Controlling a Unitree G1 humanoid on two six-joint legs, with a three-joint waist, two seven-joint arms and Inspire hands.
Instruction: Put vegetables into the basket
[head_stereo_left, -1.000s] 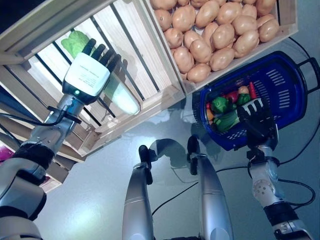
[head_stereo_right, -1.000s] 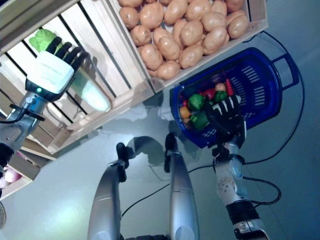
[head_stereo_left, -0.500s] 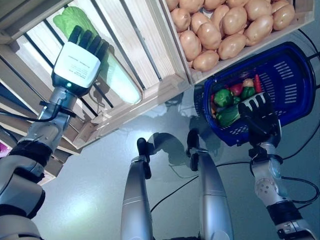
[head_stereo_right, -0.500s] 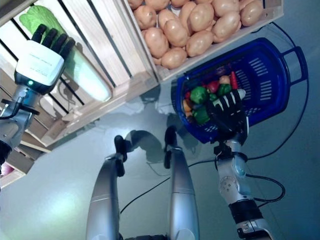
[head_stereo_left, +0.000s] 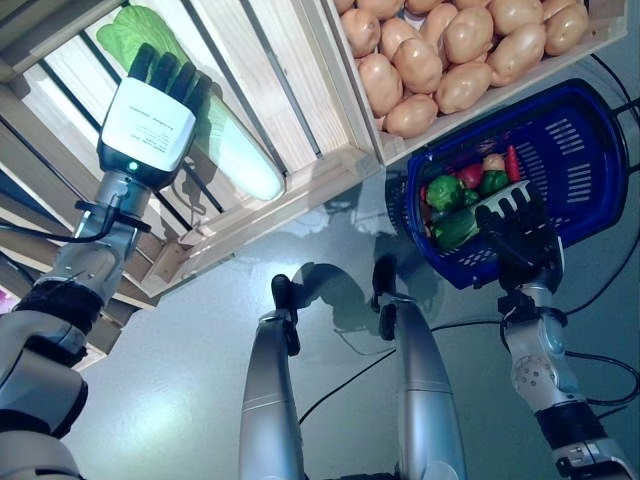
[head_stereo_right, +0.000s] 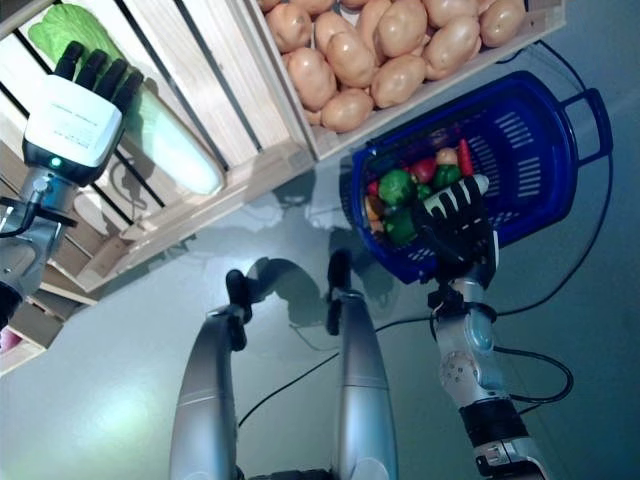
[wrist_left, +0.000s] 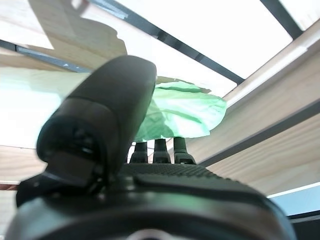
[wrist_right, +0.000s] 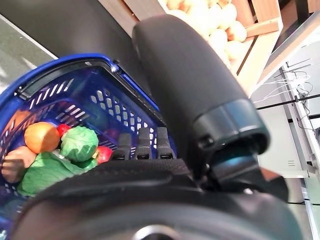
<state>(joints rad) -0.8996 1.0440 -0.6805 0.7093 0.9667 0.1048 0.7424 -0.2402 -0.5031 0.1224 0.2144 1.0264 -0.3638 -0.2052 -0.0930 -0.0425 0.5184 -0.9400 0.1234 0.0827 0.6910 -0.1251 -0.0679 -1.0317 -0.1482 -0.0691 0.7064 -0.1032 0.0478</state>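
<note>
A long cabbage (head_stereo_left: 238, 162), pale with a green leafy end (wrist_left: 185, 112), lies in a slatted wooden crate (head_stereo_left: 300, 190). My left hand (head_stereo_left: 150, 120) rests flat over its leafy half, fingers straight and open. A blue plastic basket (head_stereo_left: 575, 160) hangs tilted at the right, holding green, red and orange vegetables (head_stereo_left: 445, 195). My right hand (head_stereo_left: 520, 235) rests over the basket's near rim, fingers straight and open. The basket's mesh wall (wrist_right: 75, 95) and the vegetables (wrist_right: 77, 142) show past those fingers in the right wrist view.
A second wooden crate heaped with several potatoes (head_stereo_left: 440, 50) stands right beside the cabbage crate, just above the basket. More wooden shelving (head_stereo_left: 60, 300) runs along the left. Grey floor (head_stereo_left: 180, 380) lies below.
The whole view has shifted a little, so the camera moved. My left hand stays over the cabbage and my right hand stays on the basket's rim.
</note>
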